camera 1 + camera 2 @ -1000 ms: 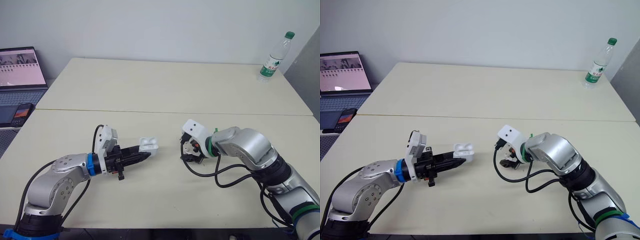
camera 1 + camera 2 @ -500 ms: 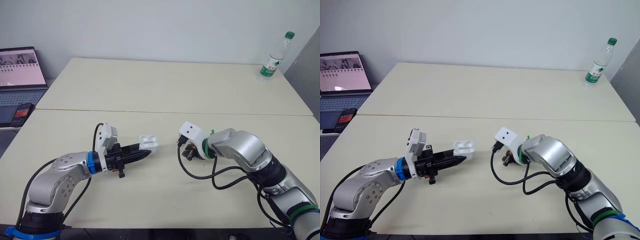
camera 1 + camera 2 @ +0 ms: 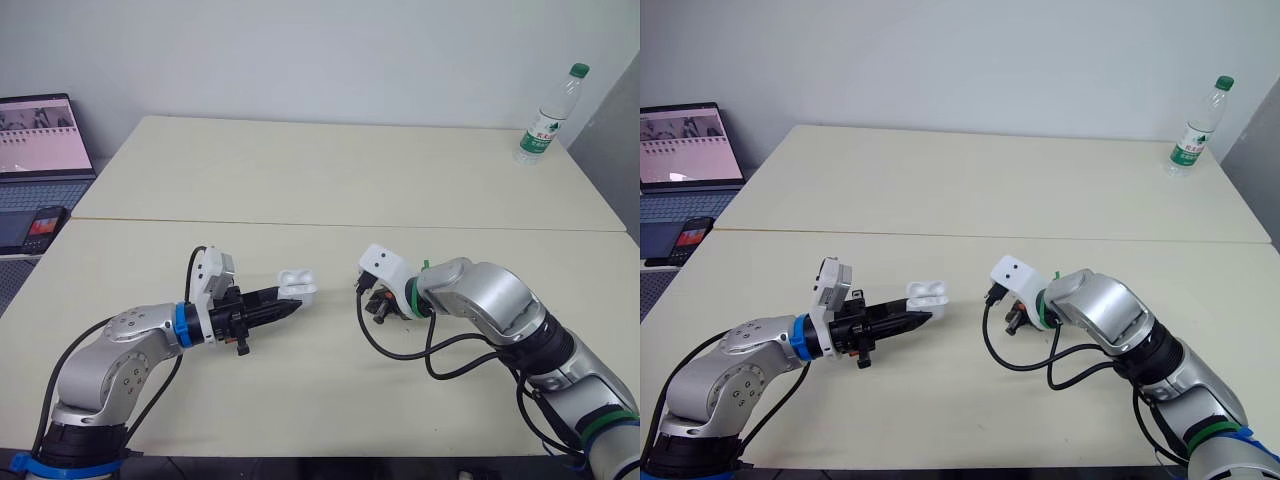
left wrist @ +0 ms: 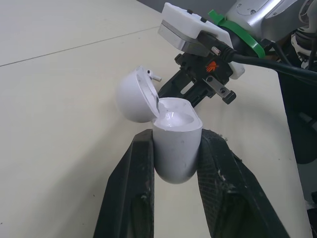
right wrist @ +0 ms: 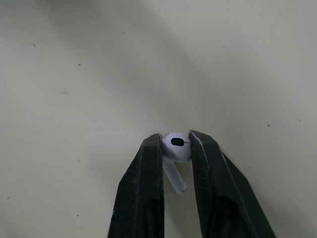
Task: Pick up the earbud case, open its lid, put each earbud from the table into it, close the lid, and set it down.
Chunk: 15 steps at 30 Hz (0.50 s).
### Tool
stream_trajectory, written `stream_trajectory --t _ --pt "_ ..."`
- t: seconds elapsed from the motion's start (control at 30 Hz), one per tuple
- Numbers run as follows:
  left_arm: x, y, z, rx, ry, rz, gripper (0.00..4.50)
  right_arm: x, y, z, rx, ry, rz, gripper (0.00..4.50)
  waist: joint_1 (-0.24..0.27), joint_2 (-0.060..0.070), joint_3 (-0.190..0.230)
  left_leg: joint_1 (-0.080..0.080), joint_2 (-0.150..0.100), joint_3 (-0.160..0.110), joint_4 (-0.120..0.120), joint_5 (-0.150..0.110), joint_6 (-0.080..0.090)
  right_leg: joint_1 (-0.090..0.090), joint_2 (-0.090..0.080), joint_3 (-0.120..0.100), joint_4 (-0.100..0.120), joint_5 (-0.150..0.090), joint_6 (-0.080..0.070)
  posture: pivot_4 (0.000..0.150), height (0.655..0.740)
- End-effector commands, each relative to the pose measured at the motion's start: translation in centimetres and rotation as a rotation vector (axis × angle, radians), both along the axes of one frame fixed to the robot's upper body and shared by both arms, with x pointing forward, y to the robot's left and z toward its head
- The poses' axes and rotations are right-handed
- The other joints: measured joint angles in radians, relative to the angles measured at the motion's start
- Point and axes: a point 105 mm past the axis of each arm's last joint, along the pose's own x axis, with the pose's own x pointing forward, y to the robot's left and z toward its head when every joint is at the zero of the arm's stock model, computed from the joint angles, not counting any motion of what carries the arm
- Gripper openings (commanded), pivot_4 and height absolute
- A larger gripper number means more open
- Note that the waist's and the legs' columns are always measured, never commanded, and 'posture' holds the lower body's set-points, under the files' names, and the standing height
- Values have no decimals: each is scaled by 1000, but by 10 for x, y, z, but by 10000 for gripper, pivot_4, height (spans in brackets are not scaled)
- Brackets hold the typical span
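Now the left gripper (image 3: 291,308) pinches the case (image 4: 176,144) (lid (image 4: 134,95) swung open), while the right gripper (image 5: 176,140) clamps an earbud (image 5: 177,148).

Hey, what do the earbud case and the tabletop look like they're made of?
Earbud case: likely hard plastic, smooth white with a slight sheen; soft highlights on its rounded shell. Tabletop: probably laminate, matte cream; flat, even colour, no glare.

Bare table (image 3: 330,330) separates left end effector (image 3: 292,306) from right end effector (image 3: 374,306); bottle (image 3: 548,115) and laptop (image 3: 40,140) stand well apart.
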Motion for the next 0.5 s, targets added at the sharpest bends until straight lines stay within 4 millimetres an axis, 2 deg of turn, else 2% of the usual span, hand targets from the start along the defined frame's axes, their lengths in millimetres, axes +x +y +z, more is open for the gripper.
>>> stream_trajectory --t 0.03,0.13,0.27,0.43,0.5 --pt "0 -1 10 -12 -55 -14 8240 -1 -2 3 2 -17 -1 4001 0 0 0 0 0 0 0 0 0 0 0 0 0 0 0 1500 7362" --pt "0 -1 10 -12 -56 -16 8240 -2 -1 8 23 -29 5 4001 0 0 0 0 0 0 0 0 0 0 0 0 0 0 0 1500 7362" --pt "-1 -4 11 -20 -57 -24 8240 -4 -1 27 88 -84 41 4001 0 0 0 0 0 0 0 0 0 0 0 0 0 0 0 1500 7362" --pt "5 -13 17 -59 -93 -10 8240 -2 0 57 264 -189 61 4001 0 0 0 0 0 0 0 0 0 0 0 0 0 0 0 1500 7362" --pt "11 -18 23 -86 -116 7 8240 0 -9 63 332 -185 14 4001 1 0 0 0 0 -1 0 0 0 1 0 -1 0 0 0 1500 7362"
